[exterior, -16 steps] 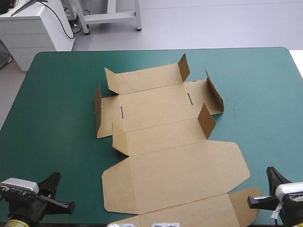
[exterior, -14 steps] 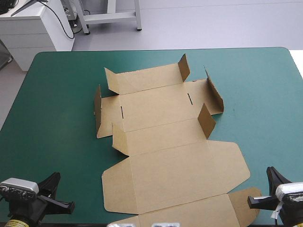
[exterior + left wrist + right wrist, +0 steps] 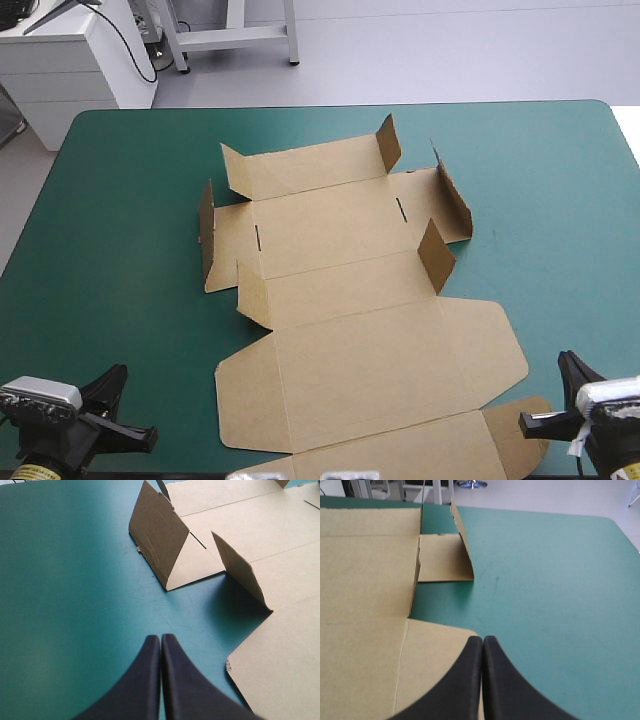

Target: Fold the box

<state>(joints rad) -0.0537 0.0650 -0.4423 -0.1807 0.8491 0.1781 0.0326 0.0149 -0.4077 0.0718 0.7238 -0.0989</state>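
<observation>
**Box** [image 3: 350, 300]: one, a cut sheet of brown board. You had it lying mostly flat on the middle of the teal-green cover [image 3: 120, 200]. Its broad lid panel reached the near edge, and its far wall stopped well short of the far edge.

**Raised flaps:** six by my count, two on the far wall, two on the near wall and one at each side. The far-left one was too shallow to be sure of.

**Slots:** two, one at each side of the base panel.

**Left gripper** [image 3: 161, 637]: one, at the near left corner. Its black fingers met in a point and held nothing, and it stood clear of the board.

**Right gripper** [image 3: 483, 639]: one, at the near right corner. It was likewise closed and empty, with its tip over the lid's rounded corner. It was not touching the board.

**Step in hand:** judged to be the first approach, with no wall tucked yet. You would have done well to:
- spread the fingers before reaching in;
- take a side wall low, near its crease;
- steady the base with the other arm so that the sheet did not slide toward the far edge.
</observation>
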